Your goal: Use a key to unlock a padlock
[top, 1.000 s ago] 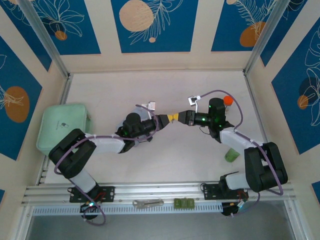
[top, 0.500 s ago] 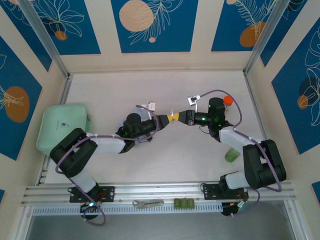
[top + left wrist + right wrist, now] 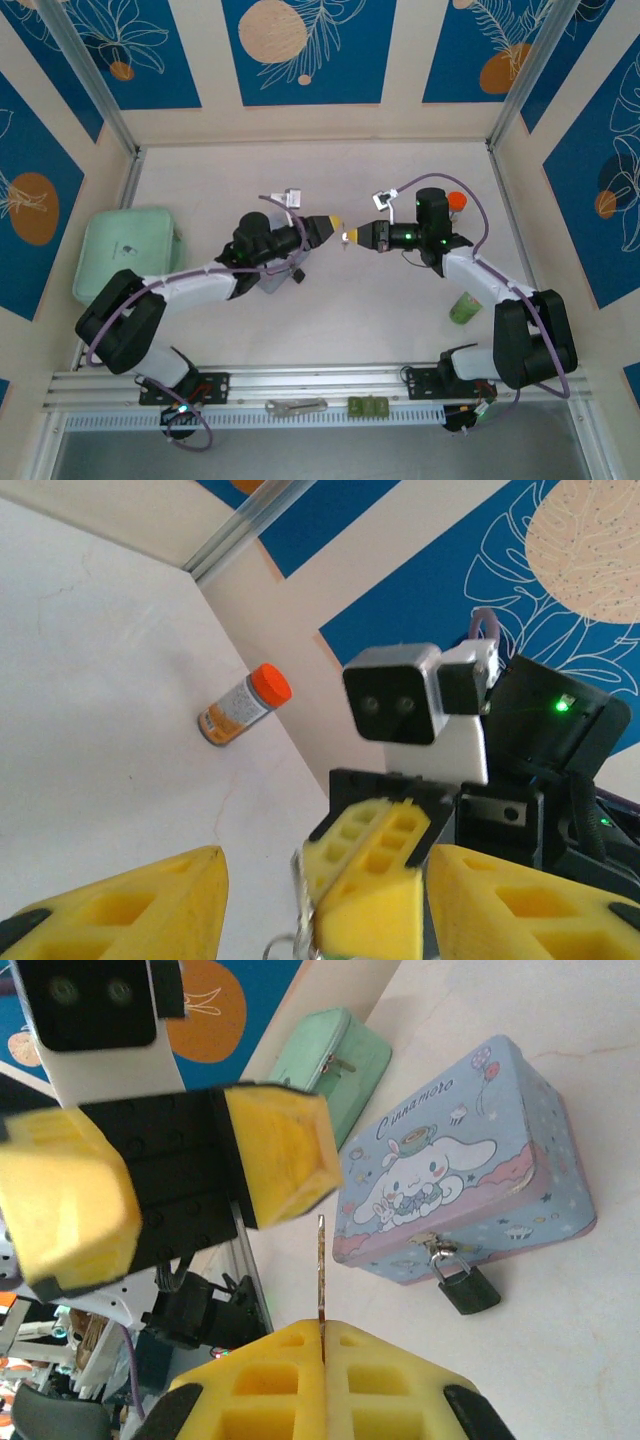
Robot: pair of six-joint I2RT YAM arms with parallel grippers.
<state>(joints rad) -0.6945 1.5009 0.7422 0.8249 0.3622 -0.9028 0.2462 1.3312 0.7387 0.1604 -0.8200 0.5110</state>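
Grippers meet nose to nose over the middle of the table. The right gripper has its yellow pads pressed together on the key, whose thin blade sticks straight out from between them. The left gripper is spread wide. Seen from the left wrist, its two yellow fingers stand on either side of the right gripper's closed tips. From the right wrist, the key's point comes up just under one of the left pads; I cannot tell whether it touches.

Beyond the key lies the light-blue cartoon tin, flat on the table, and the padlock hangs from the hasp on its front wall, its dark body resting on the tabletop. From above, the tin is tucked partly under the left arm. Further left sits a mint-green pouch. An orange-capped bottle lies near the right arm at the far side, and a green cup is nearer the right base.
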